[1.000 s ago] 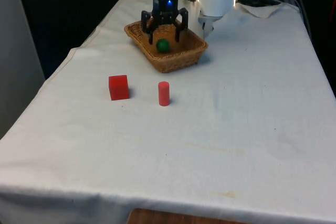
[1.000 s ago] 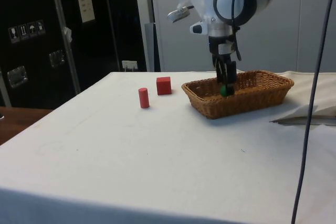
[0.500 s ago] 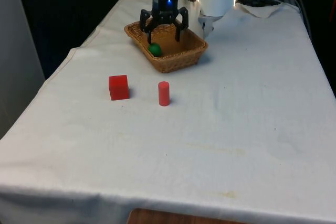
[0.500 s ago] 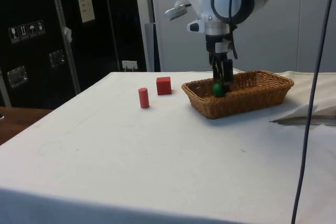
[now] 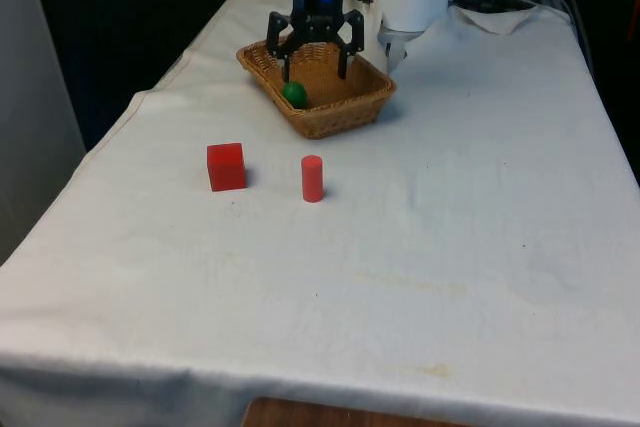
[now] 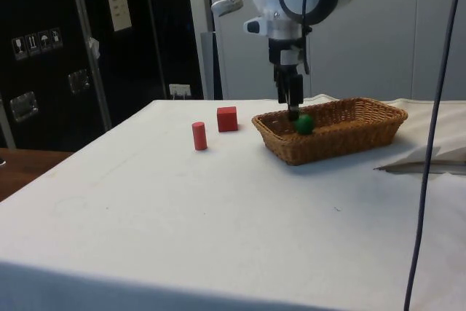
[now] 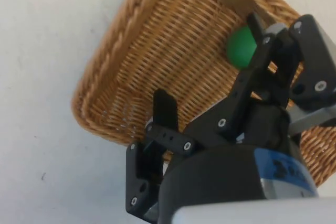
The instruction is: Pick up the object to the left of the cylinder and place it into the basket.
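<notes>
Over the basket (image 5: 330, 117) at the far end of the counter (image 5: 450, 247), your hand (image 5: 316, 65) hangs released, fingers spread wide with nothing between them. A green ball (image 5: 294, 94) lies inside the basket, against the wall on the front view's left. The red block (image 5: 226, 166) you are after sits out on the cloth, to the front view's left of the red cylinder (image 5: 312, 178), the two apart and both untouched.

I judge the step in hand to be the reach for the block. Lift clear of the basket rim first so a finger does not catch the wicker, then travel across to a spot directly above the block. Keep the fingers wide and turn the wrist so they face two flat sides rather than corners. Come straight down, staying on the block's side away from the cylinder so you do not knock it over, and close only once the fingers straddle the block's middle.
</notes>
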Motion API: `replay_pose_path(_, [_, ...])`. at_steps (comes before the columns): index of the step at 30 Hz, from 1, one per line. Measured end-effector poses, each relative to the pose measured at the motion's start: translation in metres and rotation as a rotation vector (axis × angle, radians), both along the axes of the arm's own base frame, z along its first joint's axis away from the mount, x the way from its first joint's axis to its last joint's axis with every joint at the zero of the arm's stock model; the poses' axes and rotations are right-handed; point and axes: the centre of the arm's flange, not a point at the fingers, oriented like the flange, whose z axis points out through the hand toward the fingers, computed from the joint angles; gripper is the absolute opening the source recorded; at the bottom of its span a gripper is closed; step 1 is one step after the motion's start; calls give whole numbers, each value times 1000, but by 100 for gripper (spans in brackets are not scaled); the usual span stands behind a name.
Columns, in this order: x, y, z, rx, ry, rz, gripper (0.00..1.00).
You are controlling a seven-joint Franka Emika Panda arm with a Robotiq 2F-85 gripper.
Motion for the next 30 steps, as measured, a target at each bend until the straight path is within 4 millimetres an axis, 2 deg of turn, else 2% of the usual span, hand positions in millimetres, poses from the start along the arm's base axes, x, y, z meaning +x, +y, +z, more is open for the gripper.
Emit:
replay_pose_path(21, [35,20,31,11,-81,-19,100])
replay_pose_path(30, [60,31,43,3,-88,-29,100])
